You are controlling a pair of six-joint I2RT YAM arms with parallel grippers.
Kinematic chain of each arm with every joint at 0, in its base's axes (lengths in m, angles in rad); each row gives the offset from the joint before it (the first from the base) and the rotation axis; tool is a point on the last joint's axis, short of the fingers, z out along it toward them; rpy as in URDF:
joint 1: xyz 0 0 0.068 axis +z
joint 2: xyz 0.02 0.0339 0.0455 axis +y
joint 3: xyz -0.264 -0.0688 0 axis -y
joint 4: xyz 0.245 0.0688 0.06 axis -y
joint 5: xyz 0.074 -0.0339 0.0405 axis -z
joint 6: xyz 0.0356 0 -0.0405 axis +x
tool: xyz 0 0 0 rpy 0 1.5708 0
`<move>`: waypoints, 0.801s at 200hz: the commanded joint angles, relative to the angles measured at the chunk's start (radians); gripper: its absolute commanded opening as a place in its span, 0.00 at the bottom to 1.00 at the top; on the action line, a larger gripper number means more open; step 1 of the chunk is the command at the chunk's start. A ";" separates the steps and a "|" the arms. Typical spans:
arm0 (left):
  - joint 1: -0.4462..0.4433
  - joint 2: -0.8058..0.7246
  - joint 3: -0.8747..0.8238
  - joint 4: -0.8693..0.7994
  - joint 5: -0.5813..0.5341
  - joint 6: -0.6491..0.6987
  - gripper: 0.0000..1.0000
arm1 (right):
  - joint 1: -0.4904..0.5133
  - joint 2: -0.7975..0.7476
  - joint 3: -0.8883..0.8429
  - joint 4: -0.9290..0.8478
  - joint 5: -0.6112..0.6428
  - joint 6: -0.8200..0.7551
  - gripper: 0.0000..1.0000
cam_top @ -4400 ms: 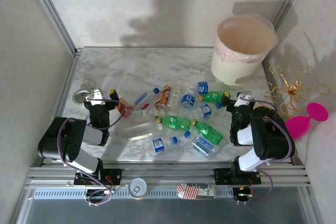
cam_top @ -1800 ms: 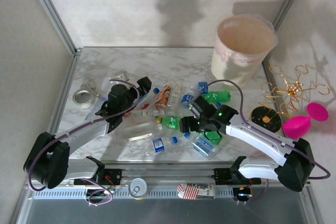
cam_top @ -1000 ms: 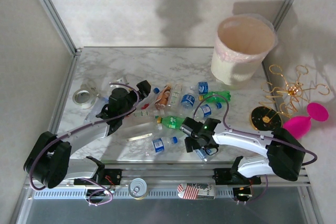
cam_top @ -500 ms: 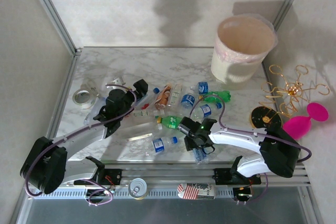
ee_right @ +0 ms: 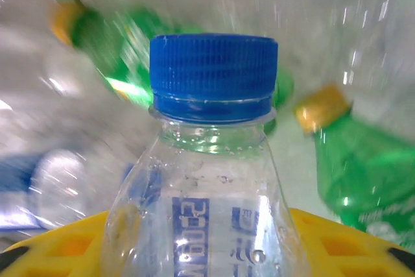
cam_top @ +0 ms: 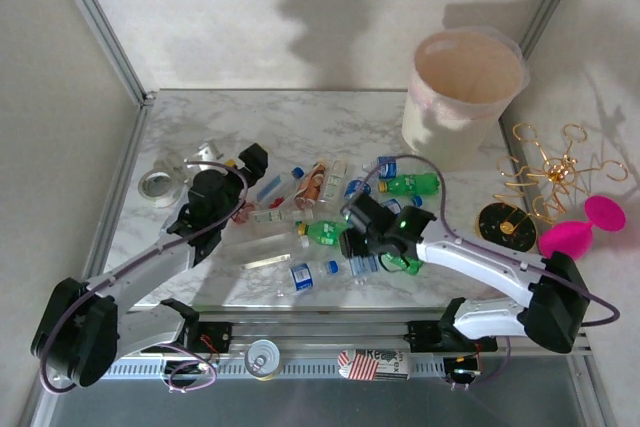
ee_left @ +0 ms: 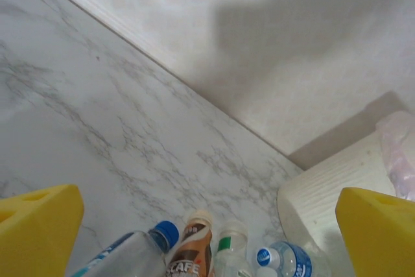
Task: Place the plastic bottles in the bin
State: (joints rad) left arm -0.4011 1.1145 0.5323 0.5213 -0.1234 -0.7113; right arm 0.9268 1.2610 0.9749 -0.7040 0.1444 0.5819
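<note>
You have no bottle showing in the large round cream bin [cam_top: 440, 127] at far right; your right end effector [cam_top: 360, 245] grips one clear blue-capped plastic bottle [ee_right: 214, 180] mid-scene, your left end effector [cam_top: 248, 162] gapes empty, and the remaining bottles [cam_top: 331, 234] litter the marble desk [cam_top: 300, 127].

Glossy clear plastic bottle [ee_right: 214, 186] with ribbed blue cap [ee_right: 214, 76]; smooth marble-patterned desk [cam_top: 300, 127]; matt cream bin [cam_top: 452, 135], thin pinkish plastic liner [cam_top: 424, 99].

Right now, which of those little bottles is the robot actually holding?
The clear bottle with the blue cap, clamped between the right gripper's yellow fingers. The other bottles lie loose on the table.
</note>
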 commanded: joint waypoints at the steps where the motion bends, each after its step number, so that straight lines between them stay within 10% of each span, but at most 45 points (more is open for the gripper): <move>1: 0.030 -0.054 -0.029 0.013 0.007 -0.014 1.00 | -0.113 0.012 0.125 0.058 -0.052 -0.135 0.44; 96: 0.126 -0.237 -0.114 -0.184 0.015 0.015 1.00 | -0.538 0.318 0.835 0.212 -0.190 -0.309 0.42; 160: 0.134 -0.287 -0.143 -0.243 0.000 0.032 1.00 | -0.755 0.457 1.043 0.342 0.021 -0.379 0.38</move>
State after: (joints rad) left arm -0.2771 0.8394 0.4145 0.3080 -0.1165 -0.6918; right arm 0.2230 1.6772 1.9865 -0.4492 0.0368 0.2638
